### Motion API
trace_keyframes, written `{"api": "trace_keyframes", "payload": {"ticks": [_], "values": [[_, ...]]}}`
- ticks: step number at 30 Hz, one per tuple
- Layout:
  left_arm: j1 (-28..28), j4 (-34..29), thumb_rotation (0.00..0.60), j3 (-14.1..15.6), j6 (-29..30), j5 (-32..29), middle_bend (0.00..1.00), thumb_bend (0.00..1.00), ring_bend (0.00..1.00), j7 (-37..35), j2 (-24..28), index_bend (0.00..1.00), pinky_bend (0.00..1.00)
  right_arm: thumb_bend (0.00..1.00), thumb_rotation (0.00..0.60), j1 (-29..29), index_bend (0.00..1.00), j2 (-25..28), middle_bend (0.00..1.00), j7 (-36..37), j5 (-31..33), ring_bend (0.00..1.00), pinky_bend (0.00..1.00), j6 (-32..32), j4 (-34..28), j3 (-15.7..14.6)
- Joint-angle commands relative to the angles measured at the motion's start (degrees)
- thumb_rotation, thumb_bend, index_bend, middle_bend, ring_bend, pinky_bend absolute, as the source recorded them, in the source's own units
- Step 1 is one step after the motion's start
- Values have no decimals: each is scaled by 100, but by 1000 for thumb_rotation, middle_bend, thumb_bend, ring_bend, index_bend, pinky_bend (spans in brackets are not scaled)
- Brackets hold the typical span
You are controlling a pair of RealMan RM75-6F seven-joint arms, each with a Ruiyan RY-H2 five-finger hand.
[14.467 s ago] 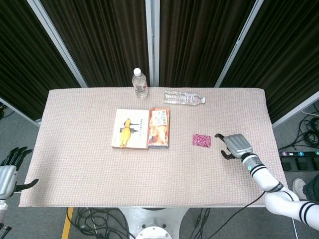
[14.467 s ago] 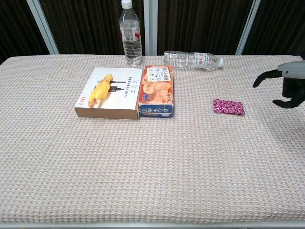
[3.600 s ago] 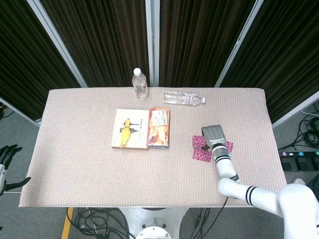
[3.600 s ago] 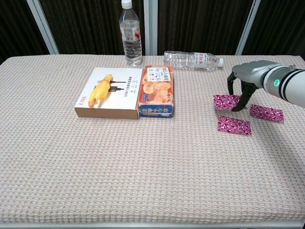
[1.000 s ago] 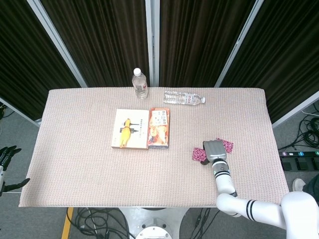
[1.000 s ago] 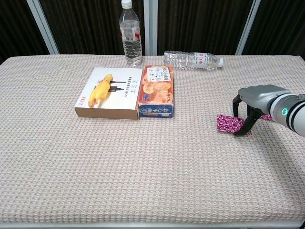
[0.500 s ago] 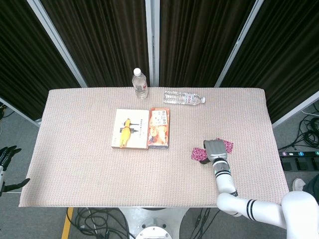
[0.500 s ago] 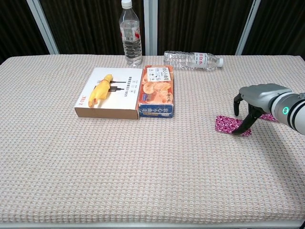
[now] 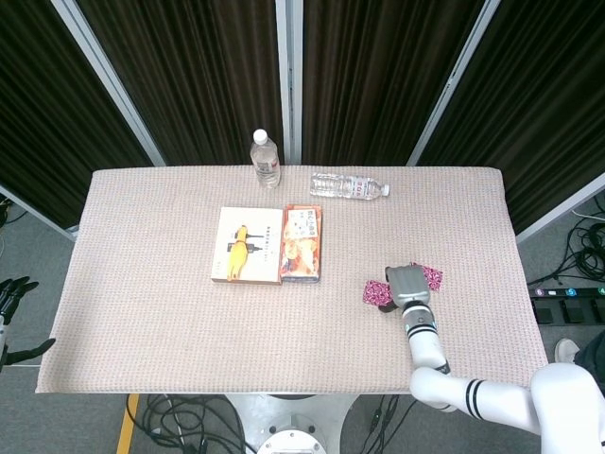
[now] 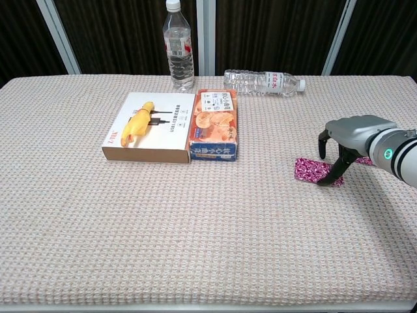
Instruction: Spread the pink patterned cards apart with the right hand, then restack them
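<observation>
Since a moment ago the pink patterned cards [image 10: 314,170] have barely shifted under my right hand [image 10: 350,139]; they lie partly regathered near the table's [image 10: 195,228] right edge. My fingers [image 10: 337,171] arch down onto the nearer card, pressing, not gripping. That card's long axis runs left-right, one card [image 9: 430,275] peeking out toward the right edge.

My left hand [image 9: 11,301] hangs open off the table's left edge, far away.

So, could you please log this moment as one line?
right robot hand: fingertips on pink cards | cards: partly overlapped | left robot hand: idle
</observation>
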Motion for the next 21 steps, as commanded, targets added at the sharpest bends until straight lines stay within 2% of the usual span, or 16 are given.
{"api": "trace_keyframes", "payload": {"ticks": [1, 12, 21], "values": [[4, 9, 600, 2, -2, -2, 223, 32, 94, -11, -6, 212, 267, 0, 420, -8, 377, -6, 1000, 3, 7, 1000, 1000, -8, 27, 0], [0, -12, 600, -3, 5, 5, 223, 32, 94, -5, 4, 212, 267, 0, 418, -27, 376, 58, 1000, 68, -23, 1000, 1000, -32, -30, 48], [-29, -14, 600, -11, -5, 26, 223, 32, 94, 5, -20, 212, 267, 0, 424, -88, 376, 731, 1000, 14, 91, 1000, 1000, 171, -382, 170]]}}
